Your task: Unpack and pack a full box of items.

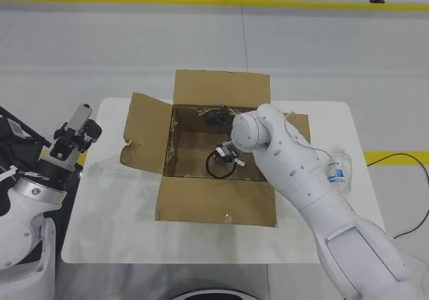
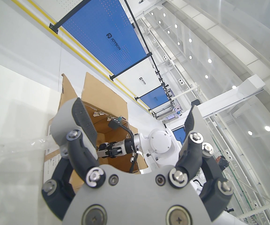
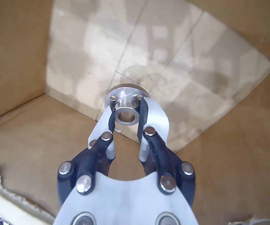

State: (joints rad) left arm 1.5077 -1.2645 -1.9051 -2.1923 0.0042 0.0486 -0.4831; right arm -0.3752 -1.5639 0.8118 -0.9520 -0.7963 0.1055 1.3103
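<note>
An open cardboard box (image 1: 214,201) stands in the middle of the white table (image 1: 117,225). My right arm reaches down into it. Its gripper (image 3: 126,108) is shut on the hub of a small silver metal flange (image 3: 126,116), held just above the bare box floor (image 3: 172,47); the same gripper (image 1: 226,154) sits mid-box in the top view. My left gripper (image 2: 135,106) is open with nothing between its fingers, tilted upward, beside the table's left edge (image 1: 79,129). From there the right gripper (image 2: 104,152) shows inside the box (image 2: 111,99).
The small dark thing near the box's far wall is my right wrist's camera. A clear plastic packet (image 1: 340,169) lies on the table right of the box. The box flaps are spread outward, the left one (image 1: 145,127) torn. Crinkled clear plastic (image 2: 13,146) lies near the left gripper.
</note>
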